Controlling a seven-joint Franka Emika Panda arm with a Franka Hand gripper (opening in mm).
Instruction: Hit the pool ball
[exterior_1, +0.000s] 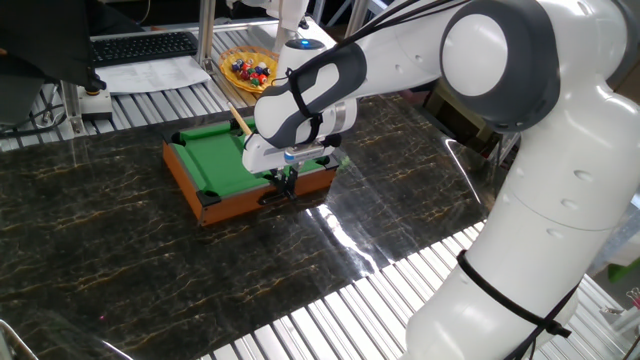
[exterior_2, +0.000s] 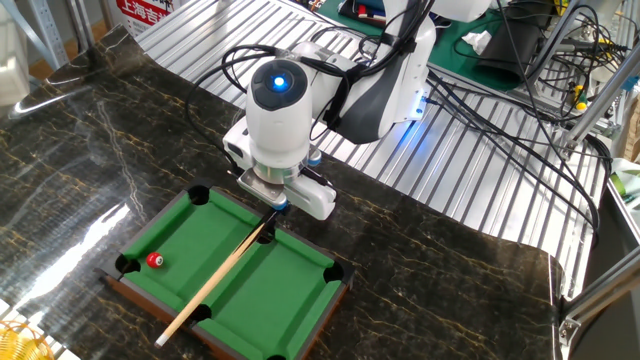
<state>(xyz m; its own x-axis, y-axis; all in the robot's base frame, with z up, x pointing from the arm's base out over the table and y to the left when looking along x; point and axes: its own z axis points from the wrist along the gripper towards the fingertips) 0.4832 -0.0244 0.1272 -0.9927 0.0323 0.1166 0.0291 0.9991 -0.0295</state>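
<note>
arm (exterior_2: 380, 85): reached over the far side of the marble tabletop (exterior_2: 100, 130), wrist pointed straight down so the tool can be worked low and flat over the felt.
mini pool table (exterior_2: 230, 270): green felt, brown wooden frame, black pockets; set on the tabletop near its middle, directly under the wrist, so the whole playing surface is within reach.
cue stick (exterior_2: 215, 283): not yet held, one end under the wrist, laid at a shallow slant across the felt; free end seen overhanging the near rail in the other fixed view. A low angle is judged necessary for a sweep or push along the felt.
gripper (exterior_2: 272, 207): still wide open, just starting to close on the cue stick's end, just over the table's far rail; fingers mostly hidden by the wrist body.
bowl of balls (exterior_1: 248, 68): yellow dish of spare coloured balls, parked off the tabletop on the slatted surface beyond the pool table; not in play.
red pool ball (exterior_2: 154, 260): alone on the felt near the left corner pocket, apart from the stick, left of its line.
step judged: strike not yet made; stick would need swinging left to meet the ball.
risk: stick pivoting in the grasp on contact.
</note>
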